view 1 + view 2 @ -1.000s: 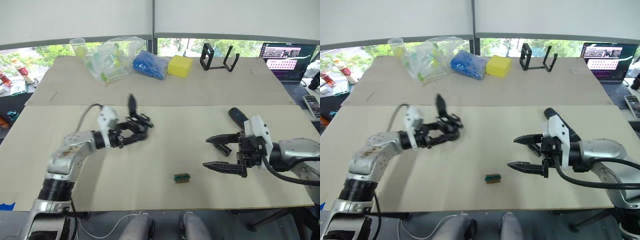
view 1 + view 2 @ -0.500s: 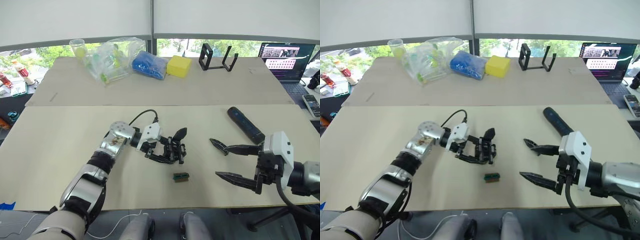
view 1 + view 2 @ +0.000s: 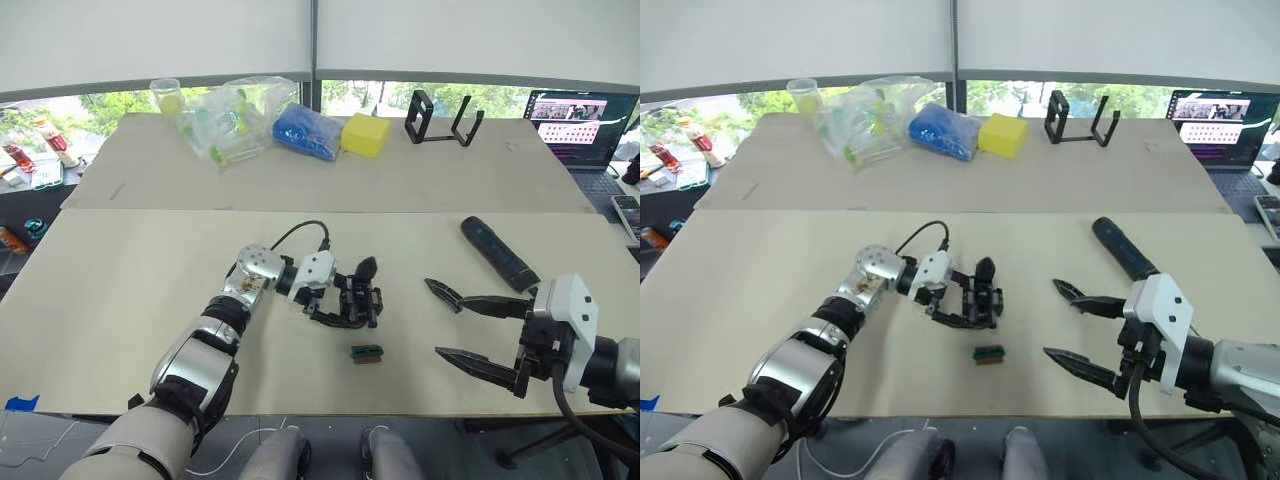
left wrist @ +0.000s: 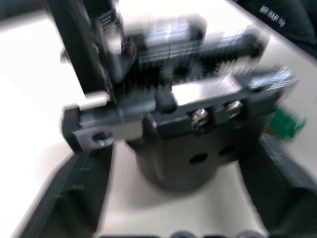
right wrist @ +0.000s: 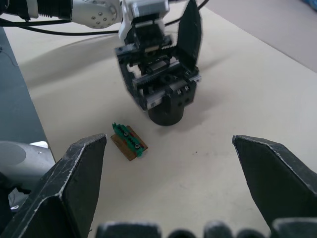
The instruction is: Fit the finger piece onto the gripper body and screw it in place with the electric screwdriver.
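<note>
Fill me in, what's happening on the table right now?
The left gripper is open around the gripper body, which stands upright on its round base on the near table. The right gripper hovers open and empty over the table to the right. The electric screwdriver lies untouched behind it. A small green block sits just in front of the gripper body. No screwing has begun.
</note>
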